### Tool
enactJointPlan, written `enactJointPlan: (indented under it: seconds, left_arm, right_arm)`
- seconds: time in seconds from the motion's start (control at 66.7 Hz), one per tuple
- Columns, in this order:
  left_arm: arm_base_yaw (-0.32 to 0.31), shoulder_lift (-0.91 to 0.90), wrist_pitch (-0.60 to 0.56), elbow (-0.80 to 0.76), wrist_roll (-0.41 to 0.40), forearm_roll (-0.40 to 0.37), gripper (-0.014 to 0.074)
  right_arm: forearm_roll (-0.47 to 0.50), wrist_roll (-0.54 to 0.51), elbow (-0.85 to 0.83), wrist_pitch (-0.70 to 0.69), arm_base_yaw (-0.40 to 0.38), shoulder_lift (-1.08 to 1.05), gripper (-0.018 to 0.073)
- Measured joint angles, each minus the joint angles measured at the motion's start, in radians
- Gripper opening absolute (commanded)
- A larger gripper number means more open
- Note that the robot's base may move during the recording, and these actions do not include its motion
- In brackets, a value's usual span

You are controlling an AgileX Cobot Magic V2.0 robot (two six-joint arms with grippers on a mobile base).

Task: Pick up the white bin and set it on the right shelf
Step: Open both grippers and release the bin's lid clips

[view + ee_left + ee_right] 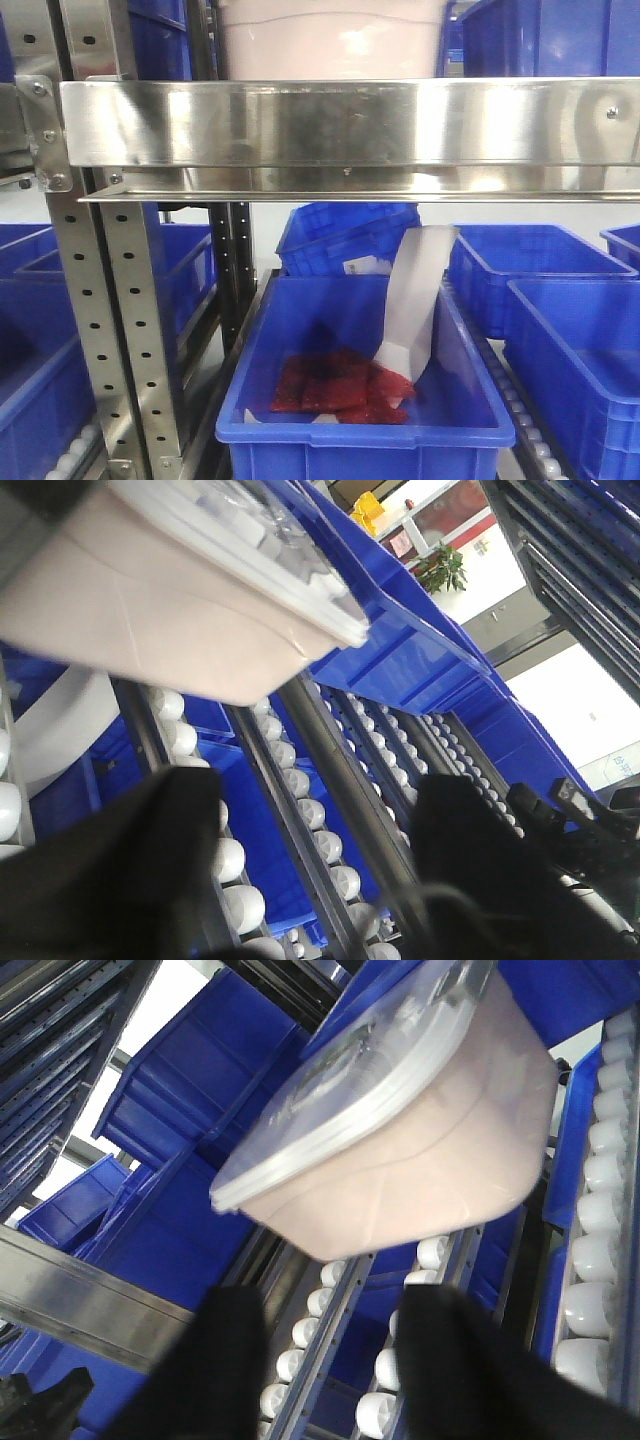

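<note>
The white bin [330, 40] stands on the right shelf, its pinkish-white side showing above the shiny steel front rail [350, 125]. In the right wrist view the bin [420, 1170] rests on white rollers [305, 1332], its glossy lid [340, 1090] on top. The right gripper [330, 1360] is open and empty, a short way back from the bin's near side. In the left wrist view the bin [150, 610] fills the upper left. The left gripper [315, 870] is open and empty, apart from the bin, over the roller tracks.
Blue open crates [365, 400] sit on the level below; the nearest holds red packets [340, 385] and a white strip [415, 300]. More blue crates [190, 1090] flank the bin. Perforated steel uprights [110, 330] stand at the left. The other arm [590, 830] shows at the right.
</note>
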Motion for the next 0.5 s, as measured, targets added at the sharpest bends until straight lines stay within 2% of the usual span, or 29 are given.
enactJointPlan:
  seconds: [0.21,0.24,0.36,0.495]
  left_arm:
    - [0.0,0.0,-0.025,0.0,0.0,-0.003,-0.0134]
    - [0.0,0.0,-0.027,0.0,-0.011,-0.003,-0.0117]
    - [0.0,-0.005,-0.06,0.0,-0.03,0.002,-0.0118]
    - [-0.011,-0.069,-0.138,0.0,-0.058,0.097,-0.0118]
  right_arm:
    - [0.007,0.005,0.0,0.0,0.0,0.0,0.0102]
    - [0.007,0.008,0.0,0.005,0.0,0.0,0.0061]
    - [-0.025,0.023,0.0,0.019,0.002,-0.008,0.0074]
    - [-0.16,0.026,0.0,-0.036,0.008,-0.081,0.0074]
